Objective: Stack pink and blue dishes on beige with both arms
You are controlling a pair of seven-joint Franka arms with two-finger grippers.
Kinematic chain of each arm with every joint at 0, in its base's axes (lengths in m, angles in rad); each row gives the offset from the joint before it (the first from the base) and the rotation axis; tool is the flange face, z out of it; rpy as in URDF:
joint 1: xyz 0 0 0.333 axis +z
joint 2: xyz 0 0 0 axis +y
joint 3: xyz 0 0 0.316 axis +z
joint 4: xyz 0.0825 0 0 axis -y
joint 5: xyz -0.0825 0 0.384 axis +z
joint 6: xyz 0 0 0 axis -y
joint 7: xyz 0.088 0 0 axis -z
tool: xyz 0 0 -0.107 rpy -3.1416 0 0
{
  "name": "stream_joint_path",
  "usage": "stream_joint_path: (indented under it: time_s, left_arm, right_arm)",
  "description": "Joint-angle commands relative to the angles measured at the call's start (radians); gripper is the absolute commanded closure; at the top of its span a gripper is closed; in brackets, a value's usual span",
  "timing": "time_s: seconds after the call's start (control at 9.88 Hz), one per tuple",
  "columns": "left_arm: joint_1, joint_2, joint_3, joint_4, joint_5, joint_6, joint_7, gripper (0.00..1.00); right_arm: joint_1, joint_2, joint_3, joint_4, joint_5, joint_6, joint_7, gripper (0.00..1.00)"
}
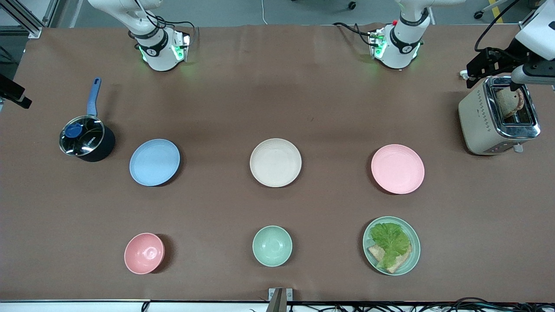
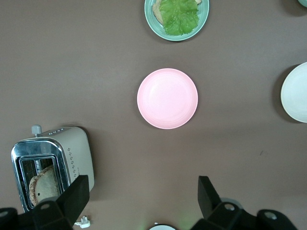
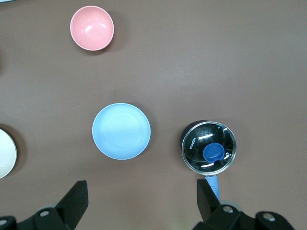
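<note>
The cream-beige plate (image 1: 275,162) lies mid-table. The light blue plate (image 1: 154,162) lies beside it toward the right arm's end, and the pale pink plate (image 1: 397,169) beside it toward the left arm's end. All three rest flat and apart. High over bare table near its base, my left gripper (image 2: 144,189) is open and empty, with the pink plate (image 2: 167,98) and the beige plate's edge (image 2: 295,93) in its view. My right gripper (image 3: 142,191) is likewise open and empty, high over the table near the blue plate (image 3: 121,131). Both hands show in part in the front view.
A lidded dark saucepan (image 1: 86,138) with a blue handle stands beside the blue plate. A toaster (image 1: 496,116) holding bread stands at the left arm's end, with my left gripper near it. Nearer the camera are a pink bowl (image 1: 144,253), a mint bowl (image 1: 272,245) and a lettuce plate (image 1: 391,245).
</note>
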Motion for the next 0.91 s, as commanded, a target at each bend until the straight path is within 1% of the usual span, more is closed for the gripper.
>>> stream_joint_path:
  time_s: [0.0, 0.1, 0.3, 0.41, 0.51, 0.61, 0.71, 0.81]
  left_arm:
    - [0.003, 0.033, -0.004, 0.009, -0.005, -0.019, 0.004, 0.0]
    - [0.009, 0.037, -0.003, 0.027, -0.003, -0.024, 0.008, 0.0]
    - [0.012, 0.091, -0.001, 0.076, -0.005, -0.034, 0.012, 0.0]
    - [0.013, 0.121, -0.001, 0.073, -0.003, -0.034, 0.016, 0.0]
    - [0.018, 0.155, -0.001, 0.064, -0.012, -0.025, 0.016, 0.0]
    - [0.02, 0.181, 0.002, 0.034, -0.014, 0.026, 0.016, 0.0]
    - [0.032, 0.183, 0.002, -0.049, -0.014, 0.121, 0.01, 0.0]
    - [0.052, 0.183, 0.0, -0.165, -0.019, 0.256, 0.007, 0.0]
  right_arm:
    - [-0.015, 0.002, 0.01, 0.004, -0.005, -0.006, -0.003, 0.0]
    - [-0.015, 0.002, 0.01, 0.004, -0.005, -0.006, -0.004, 0.0]
    - [-0.015, 0.004, 0.01, 0.004, -0.006, -0.006, -0.004, 0.0]
    - [-0.006, 0.002, 0.01, 0.006, 0.0, -0.009, 0.002, 0.0]
    - [-0.001, 0.005, 0.013, 0.003, 0.003, -0.041, 0.0, 0.0]
    - [-0.005, 0.028, 0.013, -0.046, 0.082, -0.035, -0.01, 0.0]
    - [-0.033, 0.043, 0.009, -0.121, 0.177, 0.024, -0.041, 0.0]
    - [-0.039, 0.06, 0.009, -0.202, 0.19, 0.113, -0.119, 0.0]
